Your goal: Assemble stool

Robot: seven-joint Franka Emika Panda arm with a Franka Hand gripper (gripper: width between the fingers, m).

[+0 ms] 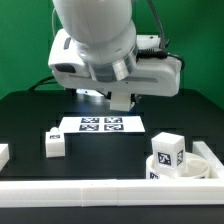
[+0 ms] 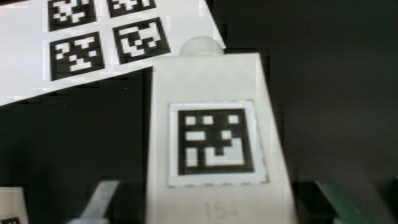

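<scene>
Fingers (image 2: 107,203) flanking stool leg (image 2: 217,120), arm (image 1: 95,35) reaching down

Exterior cam sits low by the table (image 1: 30,112) edge, looking across it at the arm (image 1: 100,40), which looms close and fills the top half. Wrist cam points down past the fingers (image 2: 102,200), super tight on a leg (image 2: 214,130). Both catch the marker board (image 1: 97,124) (image 2: 107,45).

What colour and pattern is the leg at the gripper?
The leg is white with a black-and-white square tag; clearest in the wrist view.
</scene>
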